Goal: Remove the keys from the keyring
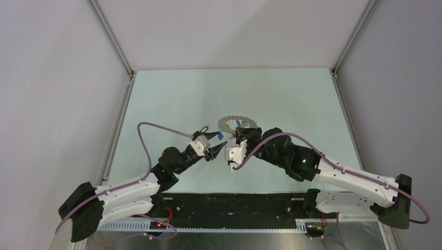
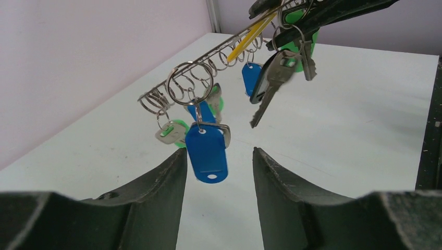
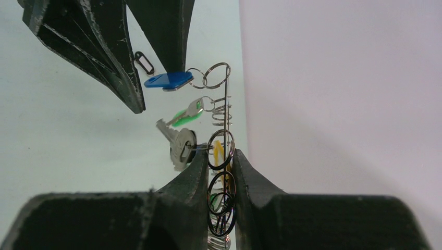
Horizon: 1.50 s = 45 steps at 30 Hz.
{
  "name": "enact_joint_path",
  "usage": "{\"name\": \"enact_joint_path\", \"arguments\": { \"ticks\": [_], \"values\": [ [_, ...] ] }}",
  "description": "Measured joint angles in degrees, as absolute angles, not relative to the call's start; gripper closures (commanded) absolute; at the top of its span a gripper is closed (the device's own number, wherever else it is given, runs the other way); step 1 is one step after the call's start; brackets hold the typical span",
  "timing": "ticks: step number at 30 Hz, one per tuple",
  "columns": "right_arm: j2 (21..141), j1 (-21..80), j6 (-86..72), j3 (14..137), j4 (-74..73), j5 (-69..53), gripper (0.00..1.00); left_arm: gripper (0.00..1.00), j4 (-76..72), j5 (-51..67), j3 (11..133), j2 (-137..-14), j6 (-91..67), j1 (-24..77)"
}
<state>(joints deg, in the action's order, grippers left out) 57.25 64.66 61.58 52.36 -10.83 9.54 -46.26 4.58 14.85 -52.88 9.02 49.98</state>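
Keyring: thin metal hoop held up off the table, seen edge-on from the left wrist; small split rings strung along it, keys dangling below; blue, green and yellow heads among them.
Right gripper: fingers closed tight on the hoop's near edge, wire and split rings pinched between them; a silver key hangs just beside its left finger.
Blue tag with its key hangs from one split ring, down in the gap of the left gripper; those jaws stand apart, one finger on each side of the tag; contact cannot be told.
Small black-rimmed tag lies on the table beyond.
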Motion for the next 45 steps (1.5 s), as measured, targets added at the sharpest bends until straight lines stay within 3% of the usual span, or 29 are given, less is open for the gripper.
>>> {"name": "enact_joint_path", "arguments": {
  "ticks": [3,5,6,13,20,24,27,29,38,40,41,43,45],
  "values": [
    [57.3,64.8,61.6,52.4,-10.9,9.1,1.00,0.47,-46.3,4.6,14.9,-52.9,9.0,50.0],
    [57.3,64.9,61.6,52.4,-10.9,9.1,1.00,0.60,-46.4,4.6,14.9,-52.9,9.0,50.0],
    [57.3,64.9,61.6,52.4,-10.9,9.0,1.00,0.62,-46.4,4.6,14.9,-52.9,8.9,49.9],
    [57.3,65.1,61.5,52.4,-11.0,8.5,1.00,0.59,-47.2,5.0,14.9,-52.9,9.0,49.8],
    [57.6,65.5,61.5,52.4,-11.2,8.1,1.00,0.62,-47.5,5.2,14.9,-52.9,9.1,49.8],
    [57.8,66.1,61.5,52.4,-11.3,7.8,1.00,0.73,-47.5,5.3,15.0,-53.0,9.0,49.7],
    [57.8,66.3,61.5,52.4,-11.3,7.6,1.00,0.93,-47.5,5.3,15.6,-53.8,9.1,49.7],
    [57.8,66.3,61.5,52.4,-11.3,7.6,1.00,0.99,-47.5,5.3,15.8,-54.3,9.1,49.7],
    [58.5,66.0,57.4,52.0,-11.1,7.6,1.00,1.00,-47.5,3.7,15.6,-53.1,9.1,49.7],
    [58.4,65.7,55.8,50.9,-10.2,7.6,0.86,1.00,-47.4,2.9,15.3,-52.4,9.1,49.6],
    [58.3,65.5,54.9,50.1,-9.6,7.7,0.71,1.00,-47.2,2.6,15.2,-52.2,9.1,49.6],
    [58.2,65.0,53.1,48.6,-9.1,7.5,0.55,1.00,-46.9,2.2,15.2,-51.9,9.1,49.6],
    [57.6,64.4,50.6,46.9,-8.7,6.9,0.50,1.00,-45.8,2.1,15.2,-51.7,9.1,49.6]
  ]
}}
